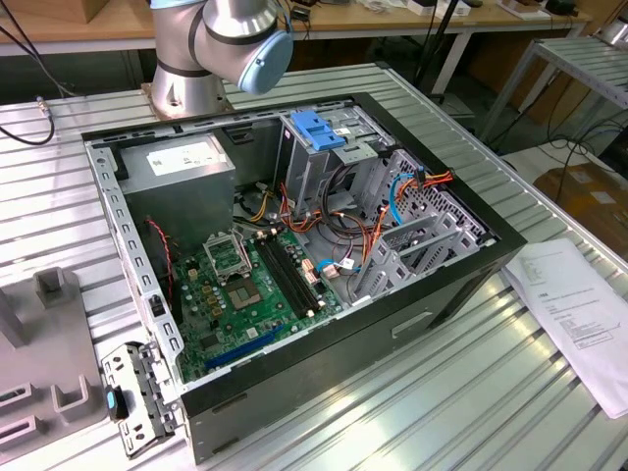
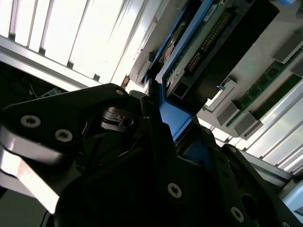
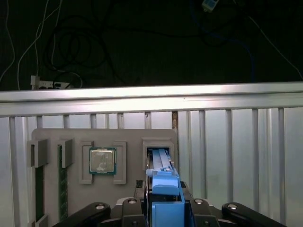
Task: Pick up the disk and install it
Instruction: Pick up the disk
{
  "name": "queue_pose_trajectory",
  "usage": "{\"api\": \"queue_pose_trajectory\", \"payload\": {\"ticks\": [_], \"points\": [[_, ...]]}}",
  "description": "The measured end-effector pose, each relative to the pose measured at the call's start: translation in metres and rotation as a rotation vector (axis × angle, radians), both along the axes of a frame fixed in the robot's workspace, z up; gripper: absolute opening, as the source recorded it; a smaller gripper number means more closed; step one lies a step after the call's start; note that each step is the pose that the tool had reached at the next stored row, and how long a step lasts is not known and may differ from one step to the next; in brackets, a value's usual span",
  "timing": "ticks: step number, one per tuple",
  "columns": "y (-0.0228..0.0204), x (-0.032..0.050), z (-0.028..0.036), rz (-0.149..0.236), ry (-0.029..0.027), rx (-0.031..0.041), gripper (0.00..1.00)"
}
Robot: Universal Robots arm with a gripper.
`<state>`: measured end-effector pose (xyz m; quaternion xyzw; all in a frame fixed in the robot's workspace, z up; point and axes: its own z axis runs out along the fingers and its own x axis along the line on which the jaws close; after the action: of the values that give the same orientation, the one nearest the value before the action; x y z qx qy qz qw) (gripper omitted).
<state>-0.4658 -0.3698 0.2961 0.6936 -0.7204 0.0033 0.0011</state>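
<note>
The disk [image 3: 165, 182] stands on edge in the first wrist view, its bright blue carrier rail rising between my black fingers over a slot [image 3: 158, 153] in a grey fixture plate [image 3: 128, 137]. In the second wrist view the disk [image 2: 208, 38] shows its green circuit board and dark body, with the blue rail running down into my gripper [image 2: 158, 106]. My gripper [image 3: 164, 194] is shut on the disk's blue rail. I cannot tell whether the disk's lower end still sits in the slot.
An open computer case [image 1: 461, 285] lies on the slatted metal table, with a grey drive cage and its blue handle [image 1: 319, 128] at the back. The fixture plate also carries a processor [image 3: 102, 161] and memory sticks [image 3: 39, 189]. A paper sheet [image 1: 579, 314] lies at the exterior view's right.
</note>
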Motion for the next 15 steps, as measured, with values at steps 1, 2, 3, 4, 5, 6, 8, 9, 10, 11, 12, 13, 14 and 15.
{"api": "queue_pose_trajectory", "payload": {"ticks": [1,2,3,4,5,6,8,9,10,11,12,13,14,15], "points": [[0.0,0.0,0.0,0.0,0.0001,0.0,0.37],[0.0,0.0,0.0,0.0,0.0001,0.0,0.37],[0.0,0.0,0.0,0.0,-0.0001,0.0001,0.37],[0.0,0.0,0.0,0.0,-0.0003,0.0001,0.37],[0.0,0.0,0.0002,0.0,-0.0002,0.0001,0.37],[0.0,0.0,0.0005,0.0,-0.0001,0.0,0.37],[0.0,0.0,0.0013,0.0,-0.0002,0.0001,0.37],[0.0,0.0,0.0013,0.0,-0.0002,0.0001,0.37],[0.0,0.0,0.0015,0.0,-0.0002,0.0001,0.37],[0.0,0.0,0.0017,0.0,0.0,0.0,0.37],[0.0,0.0,0.0016,0.0,-0.0001,0.0,0.37],[0.0,0.0,0.0017,0.0,-0.0001,0.0001,0.37],[0.0,0.0,0.0016,0.0,-0.0001,0.0,0.37],[0.0,0.0,0.0011,0.0,0.0001,0.0,0.37]]}}
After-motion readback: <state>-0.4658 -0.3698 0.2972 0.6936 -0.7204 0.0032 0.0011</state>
